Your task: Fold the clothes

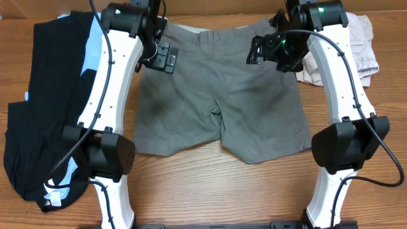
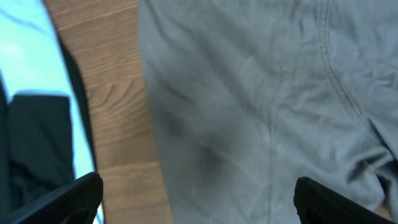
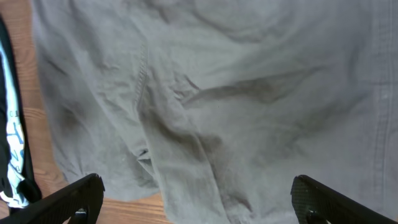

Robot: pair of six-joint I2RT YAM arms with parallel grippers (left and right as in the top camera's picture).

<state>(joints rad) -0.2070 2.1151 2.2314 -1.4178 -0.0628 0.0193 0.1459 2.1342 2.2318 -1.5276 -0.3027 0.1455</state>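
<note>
1. Nearest our wrist cameras are the left gripper (image 2: 198, 183) and the right gripper (image 3: 198, 182). Each has its black fingers spread wide and grips nothing.
2. Beneath both lies the pair of plain taupe-grey cloth shorts (image 1: 216, 95), spread flat in the middle of the wooden bench (image 1: 210, 191). The waistband is at the far edge and the legs point toward the arm bases.
3. We see no fold in them, so we judge the folding not yet begun; all of it is left to do.
4. To the left, a black garment (image 1: 38, 95) lies heaped with a light-blue garment (image 1: 94, 48). The beige shorts (image 1: 359, 44) sit at the far right. The beige pile looks folded.
5. The arms hide both waist corners and parts of the side piles. We cannot tell whether the fingertips touch the cloth, or how many pieces the black heap holds.
</note>
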